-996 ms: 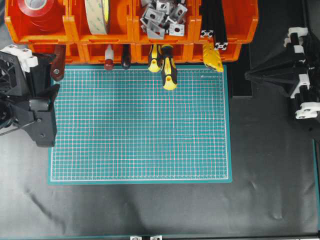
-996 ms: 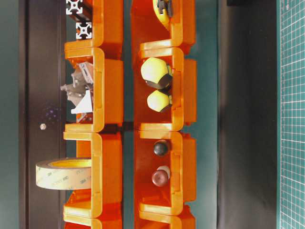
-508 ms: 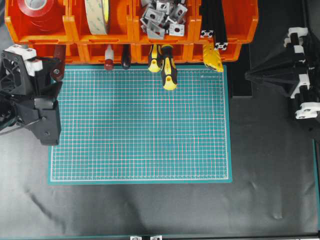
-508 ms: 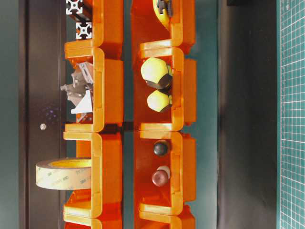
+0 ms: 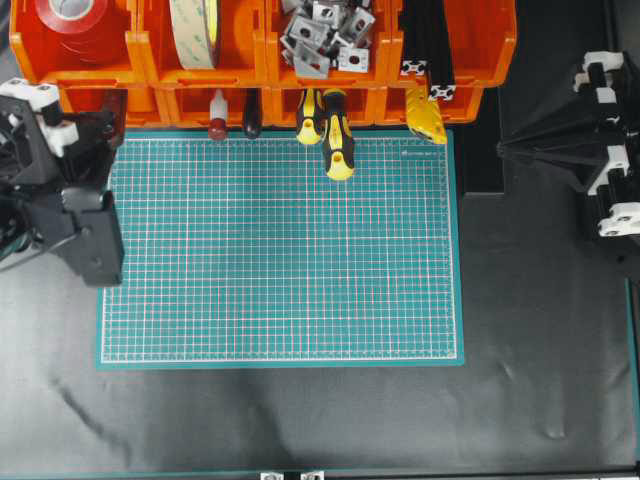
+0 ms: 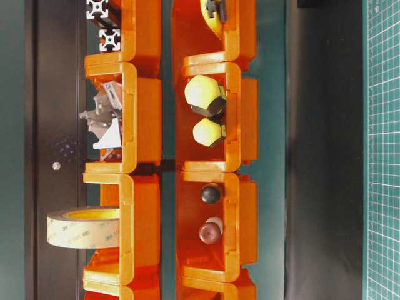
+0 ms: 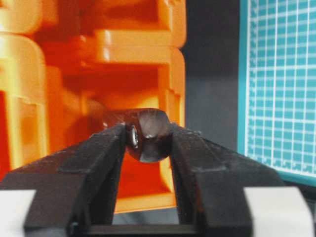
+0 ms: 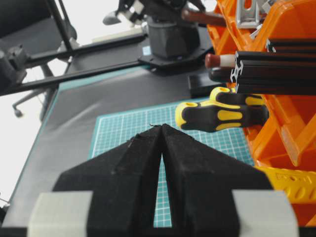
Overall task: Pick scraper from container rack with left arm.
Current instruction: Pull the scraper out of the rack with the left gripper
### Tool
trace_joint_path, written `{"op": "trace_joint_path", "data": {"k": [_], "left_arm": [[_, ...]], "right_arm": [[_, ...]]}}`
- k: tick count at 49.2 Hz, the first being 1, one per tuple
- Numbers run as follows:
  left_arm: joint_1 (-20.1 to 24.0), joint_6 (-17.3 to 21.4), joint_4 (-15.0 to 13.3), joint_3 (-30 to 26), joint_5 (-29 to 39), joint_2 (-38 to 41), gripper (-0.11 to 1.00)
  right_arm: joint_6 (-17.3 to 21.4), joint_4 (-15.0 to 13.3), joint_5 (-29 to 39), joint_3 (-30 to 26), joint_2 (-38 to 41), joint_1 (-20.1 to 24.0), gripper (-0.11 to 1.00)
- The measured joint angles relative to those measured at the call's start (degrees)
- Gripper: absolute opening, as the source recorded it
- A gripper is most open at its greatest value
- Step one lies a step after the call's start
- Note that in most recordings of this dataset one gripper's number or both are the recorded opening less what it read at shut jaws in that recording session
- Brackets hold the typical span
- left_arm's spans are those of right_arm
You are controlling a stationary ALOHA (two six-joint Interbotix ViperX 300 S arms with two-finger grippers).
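Closing since before, left tool point(image 7: 150, 136) black fingers now clamp the scraper point(image 7: 148, 134) glossy rounded wooden handle.

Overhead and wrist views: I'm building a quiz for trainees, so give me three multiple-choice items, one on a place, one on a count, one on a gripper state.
1. Where does the scraper handle sit?
A. on the green mat
B. between the left gripper fingers at the container rack
C. in the right gripper

2. How many yellow-and-black screwdrivers stick out of the rack?
A. two
B. four
C. none

3. The right gripper is:
A. holding tape
B. wide open
C. shut on nothing

Answers: 1 B, the left wrist view shows both fingers against the handle end. 2 A, two handles overhang the mat. 3 C, its fingertips meet.
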Motion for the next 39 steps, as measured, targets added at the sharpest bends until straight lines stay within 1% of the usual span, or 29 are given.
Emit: {"op": "trace_joint_path", "data": {"k": [9, 15, 19, 28, 34, 36, 39], "left_arm": [[-6.5, 0.1, 0.0, -4.7, 5.4, 0.0, 0.22], [-10.8, 0.2, 0.0, -7.8, 8.8, 0.0, 0.2], [-13.7, 1.0, 0.0, -9.8, 10.3, -0.1, 0.2], [-19.9, 6.9, -0.1, -14.9, 13.4, -0.1, 0.2], [-22.6, 12.1, -0.1, -18.8, 16.3, 1.5, 0.2], [-23.6, 14.9, 0.0, -20.5, 17.1, 2.6, 0.2], [-24.5, 17.9, 0.0, -22.5, 17.0, 4.2, 0.2]], "right_arm": [[0.0, -0.1, 0.0, 0.0, -0.2, 0.0, 0.01], [0.0, -0.1, 0.0, 0.0, -0.4, -0.1, 0.01], [0.0, -0.1, 0.0, 0.0, -0.4, -0.3, 0.01], [0.0, 0.0, 0.0, 0.0, -0.6, -0.4, 0.01], [0.0, -0.1, 0.1, 0.0, -0.7, -0.4, 0.01], [0.0, -0.1, 0.1, 0.0, -0.7, -0.4, 0.01], [0.0, -0.1, 0.3, 0.0, -0.8, -0.4, 0.01]]}}
